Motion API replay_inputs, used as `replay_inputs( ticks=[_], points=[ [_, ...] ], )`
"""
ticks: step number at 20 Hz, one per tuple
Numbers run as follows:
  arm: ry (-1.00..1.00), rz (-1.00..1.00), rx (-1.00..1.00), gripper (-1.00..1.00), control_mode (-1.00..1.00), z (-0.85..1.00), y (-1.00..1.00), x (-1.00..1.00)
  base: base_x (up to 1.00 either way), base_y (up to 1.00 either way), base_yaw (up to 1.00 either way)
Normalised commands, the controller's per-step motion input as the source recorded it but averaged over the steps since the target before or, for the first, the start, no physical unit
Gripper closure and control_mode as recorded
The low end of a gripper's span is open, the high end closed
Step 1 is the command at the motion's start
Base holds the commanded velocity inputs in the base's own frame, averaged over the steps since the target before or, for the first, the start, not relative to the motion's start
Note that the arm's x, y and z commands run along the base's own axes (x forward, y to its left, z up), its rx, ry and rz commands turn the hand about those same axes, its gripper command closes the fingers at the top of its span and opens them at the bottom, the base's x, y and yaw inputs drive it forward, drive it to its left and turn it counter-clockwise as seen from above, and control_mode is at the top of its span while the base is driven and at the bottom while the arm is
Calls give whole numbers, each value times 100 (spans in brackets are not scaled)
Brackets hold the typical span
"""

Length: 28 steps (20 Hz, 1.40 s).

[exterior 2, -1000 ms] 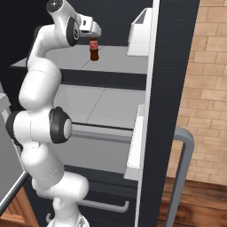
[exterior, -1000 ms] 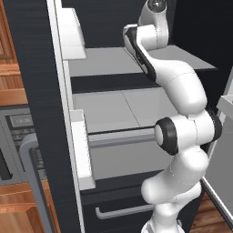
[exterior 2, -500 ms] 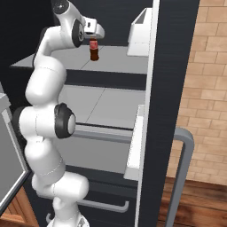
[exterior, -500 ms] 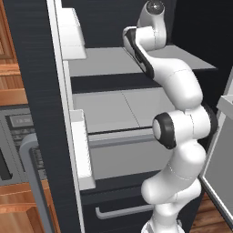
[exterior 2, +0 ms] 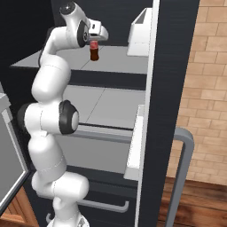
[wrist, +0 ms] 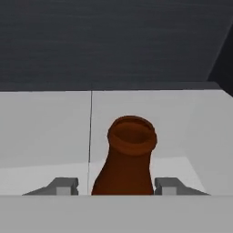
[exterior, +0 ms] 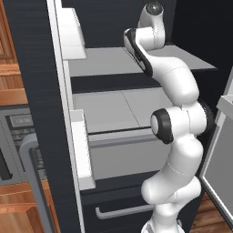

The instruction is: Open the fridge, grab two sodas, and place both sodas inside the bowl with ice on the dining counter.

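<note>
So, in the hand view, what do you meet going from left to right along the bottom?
Left fingertip → brown soda bottle → right fingertip, with the pale fridge shelf behind them.

arm shell (exterior: 179, 86): glossy white, built of rounded, bulging segments
joints (exterior 2: 68, 117): dark charcoal rings between the white segments, each with a round white cap at its centre
top joint cap (exterior: 153, 7): dark grey dome
hand (exterior 2: 94, 33): white housing behind the fingers, with a dark panel on its side
gripper (wrist: 116, 186): two small fingers, grey in the hand view
fingertips (wrist: 63, 185): blocky, flat-topped, with slanted outer sides
lower segments (exterior 2: 60, 186): thick white, widening toward the base
</note>
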Motion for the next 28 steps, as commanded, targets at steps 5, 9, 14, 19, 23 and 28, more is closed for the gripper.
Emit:
replay_inputs(
  ticks=[5, 9, 14, 19, 23, 28],
  points=[
    [2, 0, 0, 100, -100, -18, -4, 15, 0, 0, 0],
    [5, 0, 0, 100, -100, -3, 0, 0, 0, 0, 0],
    [0, 0, 0, 100, -100, -1, -4, -5, 0, 0, 0],
    [-7, 0, 1, 100, -100, 0, -14, -50, 0, 0, 0],
    [-15, 2, 1, 100, -100, 3, -1, -99, 0, 0, 0],
    [-7, 4, 0, 100, -100, 8, 0, -100, 0, 0, 0]
  ],
)
